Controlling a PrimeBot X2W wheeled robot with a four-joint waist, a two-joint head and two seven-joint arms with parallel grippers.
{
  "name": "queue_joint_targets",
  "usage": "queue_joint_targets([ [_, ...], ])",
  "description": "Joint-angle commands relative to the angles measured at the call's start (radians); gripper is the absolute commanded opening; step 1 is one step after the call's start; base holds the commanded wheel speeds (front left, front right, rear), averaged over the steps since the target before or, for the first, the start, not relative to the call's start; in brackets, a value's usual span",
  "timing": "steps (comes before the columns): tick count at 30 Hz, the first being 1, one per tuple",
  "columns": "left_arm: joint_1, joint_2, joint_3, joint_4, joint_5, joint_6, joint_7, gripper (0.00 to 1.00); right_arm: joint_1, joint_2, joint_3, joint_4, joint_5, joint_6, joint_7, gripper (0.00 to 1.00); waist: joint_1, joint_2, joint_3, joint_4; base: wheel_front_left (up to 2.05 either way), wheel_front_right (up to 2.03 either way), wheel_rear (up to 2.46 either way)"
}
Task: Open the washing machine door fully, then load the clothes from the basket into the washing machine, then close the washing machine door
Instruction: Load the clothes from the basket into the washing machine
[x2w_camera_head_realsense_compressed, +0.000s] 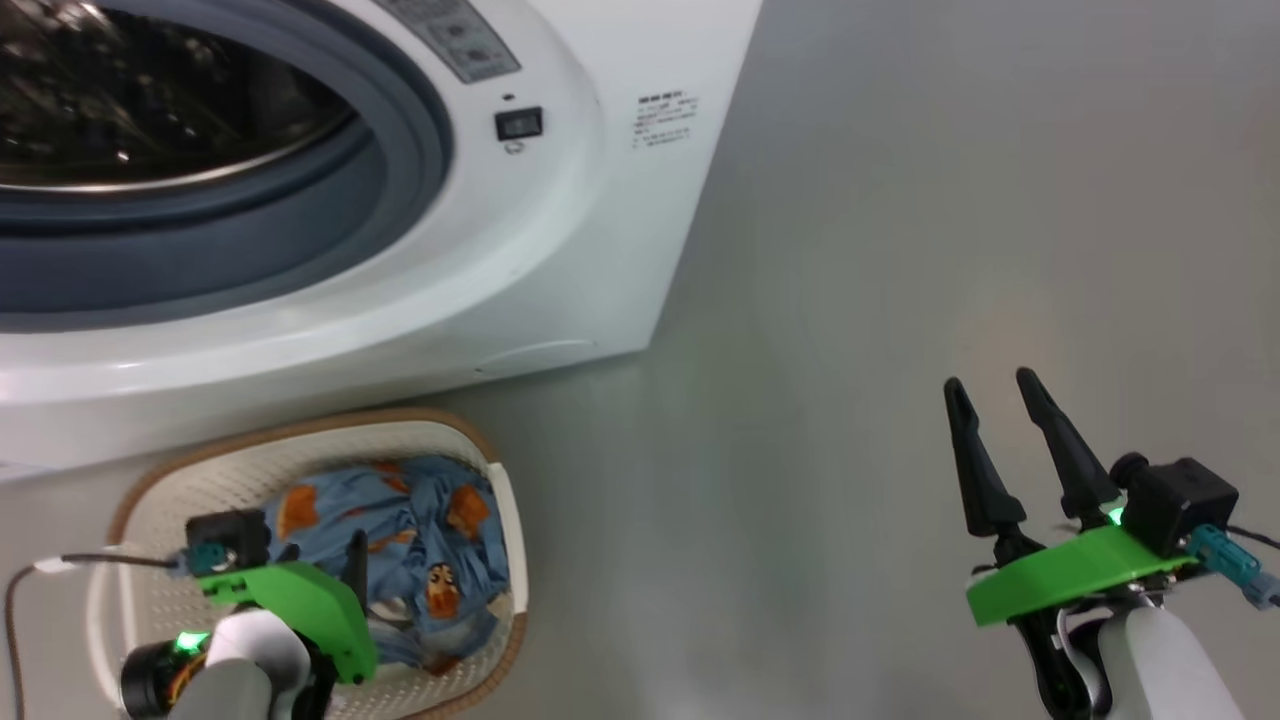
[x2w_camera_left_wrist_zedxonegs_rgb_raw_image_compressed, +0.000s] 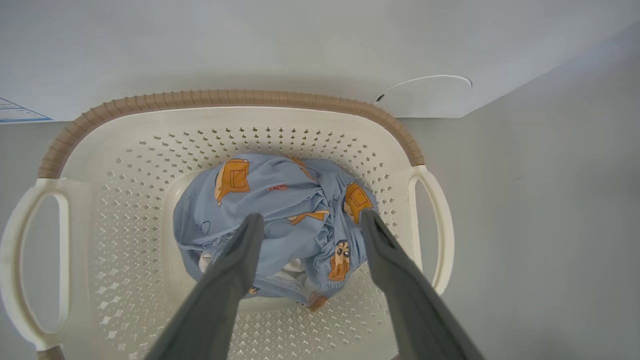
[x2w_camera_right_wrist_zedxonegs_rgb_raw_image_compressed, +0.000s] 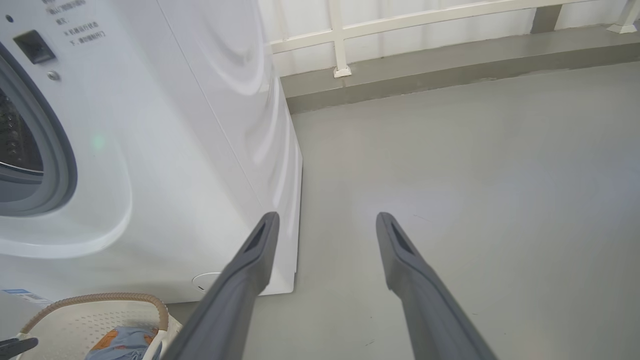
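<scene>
The left gripper (x2w_camera_left_wrist_zedxonegs_rgb_raw_image_compressed: 311, 216) stands wide, its two fingers straddling the clothes (x2w_camera_left_wrist_zedxonegs_rgb_raw_image_compressed: 280, 195) at the centre of the left wrist view. Whether the tips touch the cloth cannot be told. The clothes lie bunched in the basket (x2w_camera_left_wrist_zedxonegs_rgb_raw_image_compressed: 225, 97), at the lower left of the head view, just beside the washing machine (x2w_camera_head_realsense_compressed: 560, 250), whose steel drum (x2w_camera_head_realsense_compressed: 150, 100) shows at the upper left. The right gripper (x2w_camera_head_realsense_compressed: 990, 382), also wide and holding nothing, hangs over the grey floor (x2w_camera_head_realsense_compressed: 900, 200) at the lower right.
</scene>
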Motion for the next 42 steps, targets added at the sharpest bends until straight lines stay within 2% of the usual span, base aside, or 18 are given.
queue_joint_targets([
  [1, -0.028, 0.029, 0.034, 0.008, -0.015, -0.003, 0.004, 1.0, -0.017, -0.006, 0.026, -0.027, 0.006, -0.001, -0.012, 1.0, 0.0, -0.0001, 0.082, -0.064, 0.0, 0.0, 0.0],
  [12, -0.168, 0.074, 0.084, 0.208, -0.077, -0.001, 0.065, 1.0, -0.085, -0.004, 0.052, -0.05, 0.014, -0.001, -0.012, 1.0, 0.0, -0.0001, 0.205, -0.111, 0.0, 0.0, 0.0],
  [24, -0.303, 0.104, 0.104, 0.348, -0.108, 0.014, 0.075, 1.0, -0.13, -0.03, 0.057, -0.095, 0.018, -0.001, -0.012, 1.0, 0.0, -0.0001, 0.315, -0.129, 0.0, 0.0, 0.0],
  [42, -0.399, 0.078, 0.078, 0.448, -0.111, 0.011, 0.0, 1.0, -0.14, -0.059, 0.035, -0.137, 0.023, -0.001, -0.012, 1.0, 0.0, -0.0001, 0.379, -0.127, 0.0, 0.0, 0.0],
])
